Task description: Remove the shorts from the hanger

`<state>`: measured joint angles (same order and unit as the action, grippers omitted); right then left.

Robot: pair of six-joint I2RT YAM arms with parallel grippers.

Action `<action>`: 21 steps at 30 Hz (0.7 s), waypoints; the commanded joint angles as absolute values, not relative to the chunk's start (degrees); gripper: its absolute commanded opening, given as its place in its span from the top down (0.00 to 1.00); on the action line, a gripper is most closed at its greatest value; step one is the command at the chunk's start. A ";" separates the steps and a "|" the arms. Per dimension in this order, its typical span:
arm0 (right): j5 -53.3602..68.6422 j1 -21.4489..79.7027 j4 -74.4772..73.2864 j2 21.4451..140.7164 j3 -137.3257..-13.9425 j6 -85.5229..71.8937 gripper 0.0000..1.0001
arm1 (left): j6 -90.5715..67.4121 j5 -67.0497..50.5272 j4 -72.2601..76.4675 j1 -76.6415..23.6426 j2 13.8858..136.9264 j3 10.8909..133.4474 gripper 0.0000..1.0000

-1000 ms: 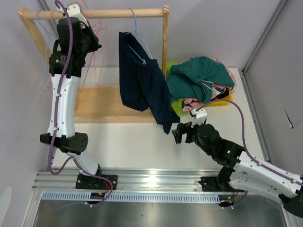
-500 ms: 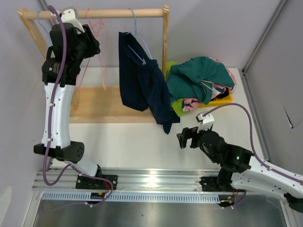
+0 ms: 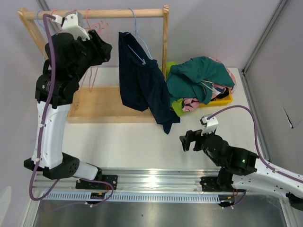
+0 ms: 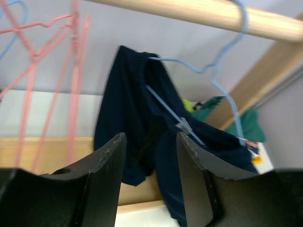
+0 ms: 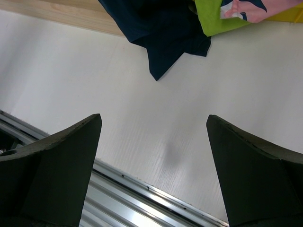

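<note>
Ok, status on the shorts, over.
Left gripper open, empty, facing the shorts. Right gripper wide open over the table. Shorts on blue hanger, untouched. Pink hangers close beside left gripper.

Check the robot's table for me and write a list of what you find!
Surface: white table with a wooden rack standing on it.
Job's things: navy shorts clipped on a blue hanger that hangs from the rack's rail; not yet removed.
Clutter: pink hangers on the same rail; a clothes pile on a yellow tray right of the rack.
Grippers: left gripper open and empty, up high, facing the shorts; right gripper open and empty, above the table.
Cables: purple cables run along both arms; no snag seen.
Surroundings: grey walls behind and at the sides; nothing else seen.
</note>
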<state>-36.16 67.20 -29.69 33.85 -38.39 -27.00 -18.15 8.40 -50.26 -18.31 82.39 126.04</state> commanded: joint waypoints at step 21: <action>-41.04 70.40 -34.10 31.02 -41.22 -29.36 0.01 | -21.97 12.30 -40.87 -34.19 100.89 135.53 0.48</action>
<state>-38.76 69.84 -34.28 31.09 -39.05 -28.49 -20.99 11.49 -44.71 -33.58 101.23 132.16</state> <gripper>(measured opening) 0.993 0.516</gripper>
